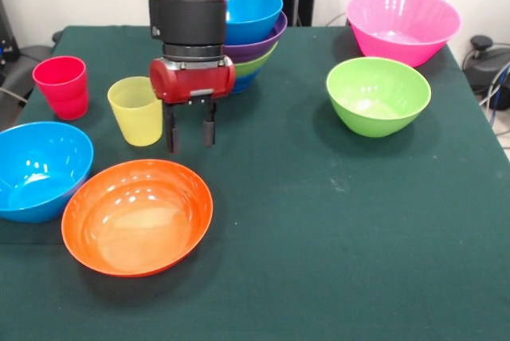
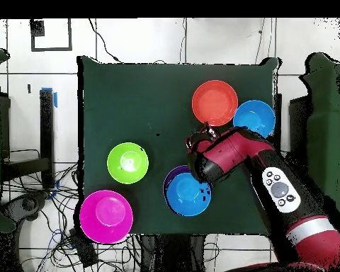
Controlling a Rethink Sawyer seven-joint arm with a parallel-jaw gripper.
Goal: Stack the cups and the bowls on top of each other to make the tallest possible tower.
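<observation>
My gripper (image 1: 190, 129) hangs open and empty just above the cloth, behind the orange bowl (image 1: 137, 215) and right of the yellow cup (image 1: 137, 110). The red cup (image 1: 62, 86) stands further left. The tower stands behind the gripper: a light blue bowl (image 1: 253, 11) on top, then purple (image 1: 269, 43), lime green (image 1: 260, 63) and dark blue (image 1: 244, 82) lowest. In the overhead view the tower (image 2: 188, 193) sits beside the arm, the gripper (image 2: 200, 137) is below the orange bowl (image 2: 214, 103), and the arm hides both cups.
A second light blue bowl (image 1: 40, 170) sits at the front left. A lime green bowl (image 1: 378, 96) and a big pink bowl (image 1: 402, 26) stand on the right. The green tablecloth (image 1: 335, 245) covers the table. Cables lie beyond the table's edges.
</observation>
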